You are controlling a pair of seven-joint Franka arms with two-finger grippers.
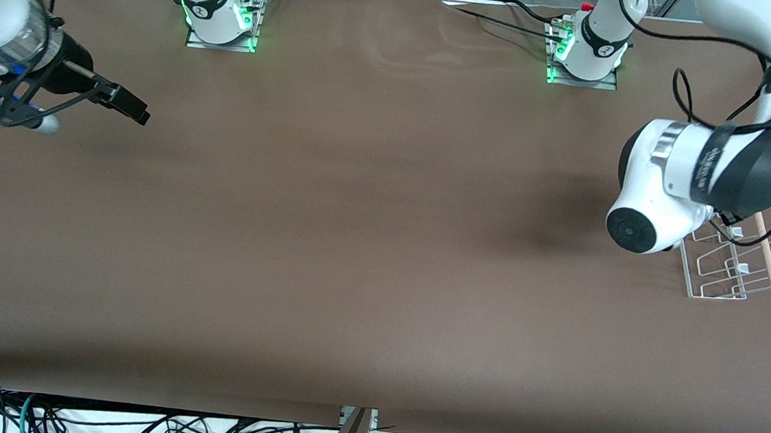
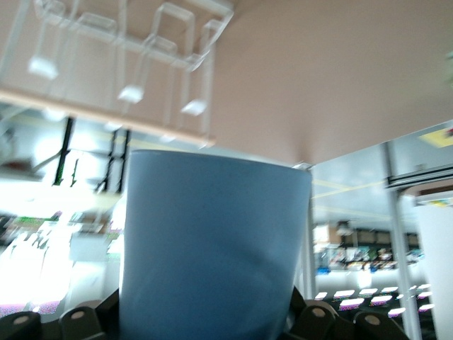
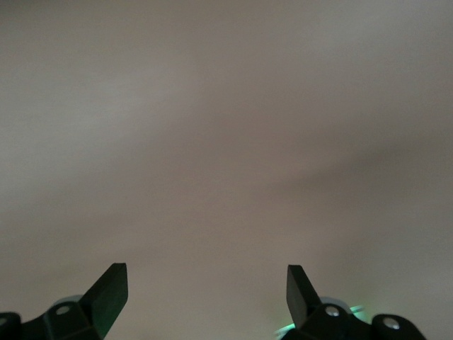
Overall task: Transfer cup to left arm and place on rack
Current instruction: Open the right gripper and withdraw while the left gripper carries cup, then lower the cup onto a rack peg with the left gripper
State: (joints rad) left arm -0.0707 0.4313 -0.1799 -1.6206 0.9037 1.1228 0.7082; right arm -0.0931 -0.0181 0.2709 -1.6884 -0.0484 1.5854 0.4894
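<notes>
The light-blue cup (image 2: 212, 241) fills the left wrist view, and my left gripper (image 2: 209, 319) is shut on it, a black finger (image 2: 99, 312) showing on either side. In the front view the left arm's white wrist (image 1: 669, 191) hangs over the rack (image 1: 732, 271) at the left arm's end of the table and hides both the cup and the gripper. The rack (image 2: 141, 49) and its wooden rod (image 2: 106, 117) lie just past the cup's rim. My right gripper (image 1: 94, 119) hovers open and holds nothing above the right arm's end of the table, its fingers wide apart over bare brown tabletop (image 3: 226, 142).
The brown table (image 1: 369, 243) stretches between the two arms. The arm bases (image 1: 222, 18) (image 1: 587, 53) stand along the edge farthest from the front camera. Cables (image 1: 135, 424) hang below the nearest edge.
</notes>
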